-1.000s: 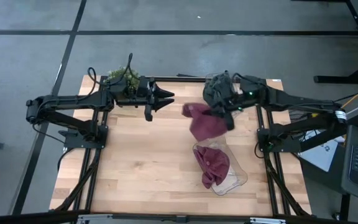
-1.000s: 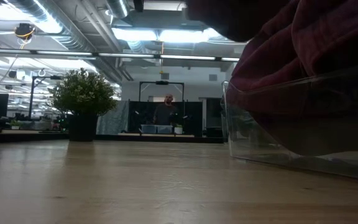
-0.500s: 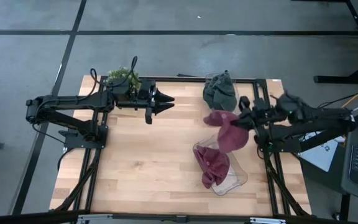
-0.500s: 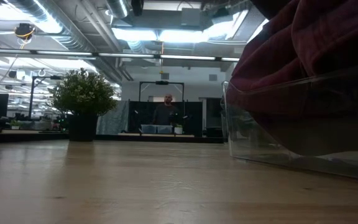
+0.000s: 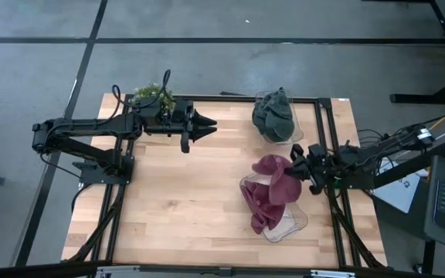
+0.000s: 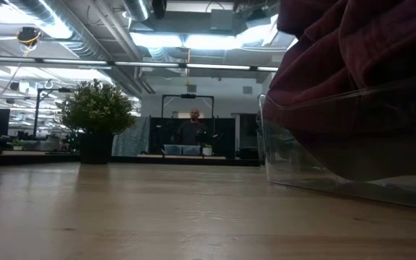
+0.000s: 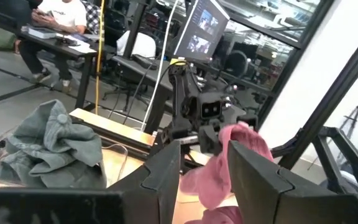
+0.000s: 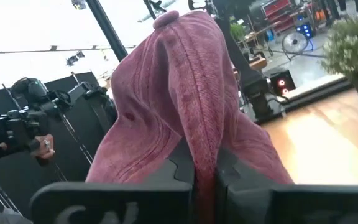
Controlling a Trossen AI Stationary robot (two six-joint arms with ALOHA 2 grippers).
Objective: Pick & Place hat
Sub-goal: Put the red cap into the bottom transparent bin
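My right gripper (image 5: 295, 164) is shut on a maroon hat (image 5: 280, 179), which it holds over the far right part of a clear bin (image 5: 293, 225). In that bin lies a second maroon hat (image 5: 263, 208). The right wrist view shows the held hat (image 8: 179, 93) draped over the fingers, its top button (image 8: 166, 18) uppermost. A grey-green hat (image 5: 273, 113) sits in another clear container at the far edge. My left gripper (image 5: 209, 122) stands open and level near the far left, with nothing between its fingers. My right gripper pinches a fold of the maroon hat's cloth (image 8: 202, 158) between its two fingers. The fingers lie about level and come from the table's right. The hat drapes slack over and below the fingertips; whether its lower edge (image 5: 273, 197) rests on the bin, I cannot tell.
A potted plant (image 5: 153, 96) stands at the far left, behind my left arm. The low view shows the bin's clear wall (image 6: 338, 152) close at the right and bare wood (image 6: 157, 217) in front. A black frame (image 5: 319, 123) runs along the table's right side.
My right gripper has drawn back toward the table's right and near edges and sunk, staying shut on the maroon hat. The hat has gone with it from the table's far middle to a place over the clear bin.
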